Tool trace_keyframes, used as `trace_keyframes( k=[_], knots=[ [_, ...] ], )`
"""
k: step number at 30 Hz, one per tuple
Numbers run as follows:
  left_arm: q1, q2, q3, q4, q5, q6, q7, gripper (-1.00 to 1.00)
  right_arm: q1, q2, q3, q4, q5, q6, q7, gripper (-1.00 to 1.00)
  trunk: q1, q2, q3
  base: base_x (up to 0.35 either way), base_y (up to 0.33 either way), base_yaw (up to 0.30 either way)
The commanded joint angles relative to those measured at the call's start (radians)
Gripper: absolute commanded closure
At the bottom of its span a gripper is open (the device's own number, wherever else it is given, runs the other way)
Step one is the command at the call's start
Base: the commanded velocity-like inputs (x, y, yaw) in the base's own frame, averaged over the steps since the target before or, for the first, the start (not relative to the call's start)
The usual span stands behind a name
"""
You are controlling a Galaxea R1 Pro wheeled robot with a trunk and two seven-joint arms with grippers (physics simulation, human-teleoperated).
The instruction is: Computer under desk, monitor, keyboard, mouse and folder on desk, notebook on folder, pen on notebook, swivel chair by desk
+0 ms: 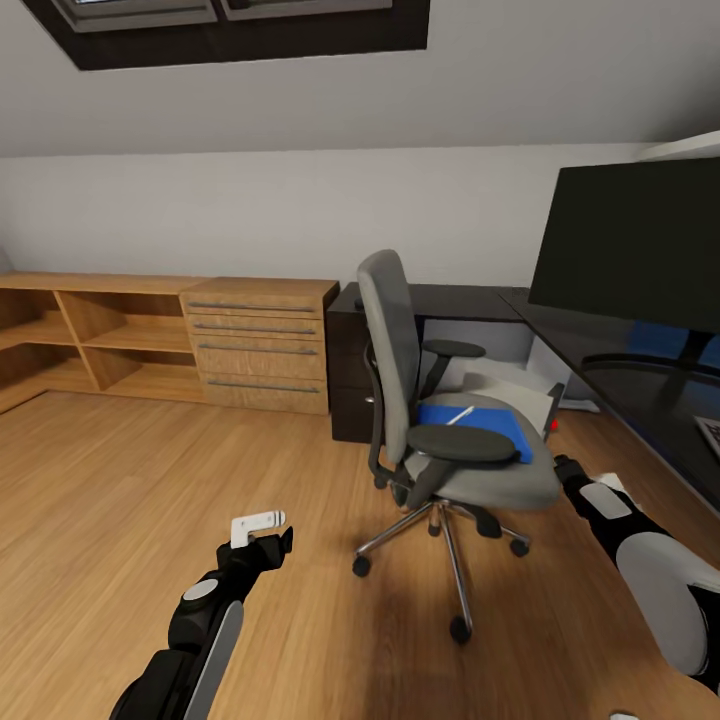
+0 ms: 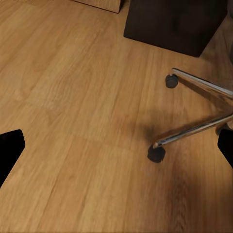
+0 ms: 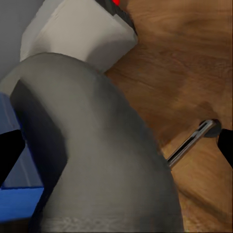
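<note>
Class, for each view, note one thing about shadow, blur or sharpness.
Head view: a soft shadow spreads on the floor under the swivel chair. Left wrist view: crisp floor grain, dark shadow beside a caster. Right wrist view: the chair seat looms close and blurry.

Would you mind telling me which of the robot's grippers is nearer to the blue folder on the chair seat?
Right. The right gripper is beside the swivel chair seat's edge, close to the blue folder. The left gripper hangs over the floor, well short of the chair's base.

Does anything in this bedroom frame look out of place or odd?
Yes: a blue flat folder with a white pen on it lies on the grey swivel chair's seat, not on the dark desk. Nothing looks spilled or damaged.
</note>
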Motion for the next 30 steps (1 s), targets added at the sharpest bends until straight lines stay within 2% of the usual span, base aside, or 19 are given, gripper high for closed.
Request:
trace_keyframes(
  k=[1, 4, 10, 14, 18, 30],
  knots=[
    [-0.001, 0.0, -0.001, -0.001, 0.01, 0.004, 0.009, -1.0, 0.0, 0.0, 0.002, -0.002, -0.022, 0.014, -0.005, -1.0, 0.0, 0.0, -0.001, 0.153, 0.0, 0.0],
    [-0.001, 0.0, -0.001, -0.001, 0.01, 0.004, 0.009, -1.0, 0.0, -0.001, 0.002, 0.0, -0.05, 0.035, -0.008, -1.0, 0.0, 0.0, -0.001, 0.164, 0.0, 0.0],
    [-0.001, 0.0, -0.001, -0.001, 0.011, 0.004, 0.009, -1.0, 0.0, -0.014, 0.002, 0.002, -0.066, 0.099, -0.01, -1.0, 0.0, 0.0, -0.001, 0.04, 0.0, 0.0],
    [-0.001, 0.0, -0.001, -0.001, 0.011, 0.004, 0.009, -1.0, 0.0, -0.02, 0.001, 0.003, -0.09, 0.109, -0.01, -1.0, 0.0, 0.0, -0.001, 0.007, 0.0, 0.0],
    [-0.001, 0.0, -0.001, -0.001, 0.012, 0.004, 0.009, -1.0, 0.0, -0.031, 0.002, 0.004, -0.132, 0.115, -0.011, -1.0, 0.0, 0.0, -0.001, 0.006, 0.0, 0.0],
    [-0.001, 0.0, -0.001, 0.0, 0.011, 0.004, 0.01, -1.0, 0.0, -0.044, 0.002, 0.021, -0.161, 0.115, -0.011, -1.0, 0.0, 0.0, -0.001, 0.106, 0.0, 0.0]
  ],
)
